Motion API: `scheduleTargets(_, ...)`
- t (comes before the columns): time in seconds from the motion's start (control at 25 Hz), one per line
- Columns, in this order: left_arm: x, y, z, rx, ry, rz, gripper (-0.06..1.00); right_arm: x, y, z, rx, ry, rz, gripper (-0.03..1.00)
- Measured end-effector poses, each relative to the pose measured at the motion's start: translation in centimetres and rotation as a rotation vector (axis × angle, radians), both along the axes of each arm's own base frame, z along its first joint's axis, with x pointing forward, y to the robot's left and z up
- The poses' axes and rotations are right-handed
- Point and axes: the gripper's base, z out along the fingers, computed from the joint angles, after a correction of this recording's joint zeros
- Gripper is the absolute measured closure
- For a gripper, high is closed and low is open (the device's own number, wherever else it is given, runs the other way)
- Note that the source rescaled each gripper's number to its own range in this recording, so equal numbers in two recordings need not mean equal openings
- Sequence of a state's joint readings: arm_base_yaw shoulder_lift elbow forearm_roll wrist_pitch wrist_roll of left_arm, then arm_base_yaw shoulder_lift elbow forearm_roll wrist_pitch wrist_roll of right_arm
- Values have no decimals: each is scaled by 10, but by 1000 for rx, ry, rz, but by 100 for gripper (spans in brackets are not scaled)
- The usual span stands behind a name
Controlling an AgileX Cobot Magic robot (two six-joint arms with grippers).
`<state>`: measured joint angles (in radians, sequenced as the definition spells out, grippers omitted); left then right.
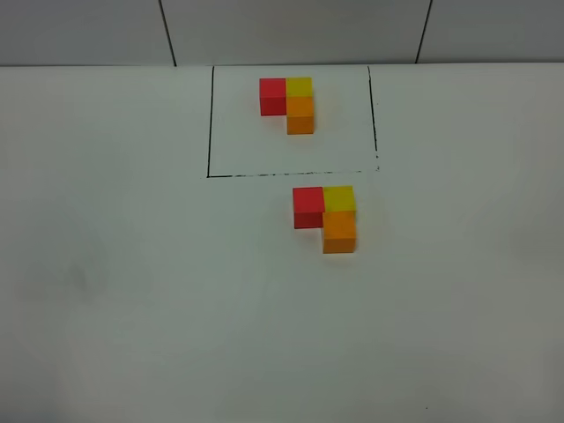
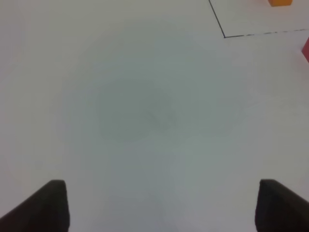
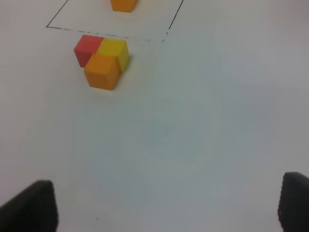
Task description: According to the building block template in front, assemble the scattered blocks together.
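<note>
Exterior high: I see red (image 1: 307, 200), yellow (image 1: 338, 197), orange (image 1: 339, 231) blocks touching in an L mid-worktop | template (image 1: 288, 103) inside outlined box at far edge | both jaws spread, empty

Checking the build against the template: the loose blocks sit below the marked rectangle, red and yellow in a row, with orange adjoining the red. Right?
Not quite. In the exterior high view the orange block adjoins the yellow block, not the red block. The rest holds.
</note>
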<state>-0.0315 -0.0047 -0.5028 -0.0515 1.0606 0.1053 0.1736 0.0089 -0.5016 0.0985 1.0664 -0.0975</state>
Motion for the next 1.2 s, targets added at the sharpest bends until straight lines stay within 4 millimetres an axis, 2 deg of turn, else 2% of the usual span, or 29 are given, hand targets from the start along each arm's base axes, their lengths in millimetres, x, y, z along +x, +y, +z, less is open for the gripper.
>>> scheduleTargets(1.2, 0, 0, 0, 0, 0, 0, 23, 0, 0, 0, -2, 0, -1, 13)
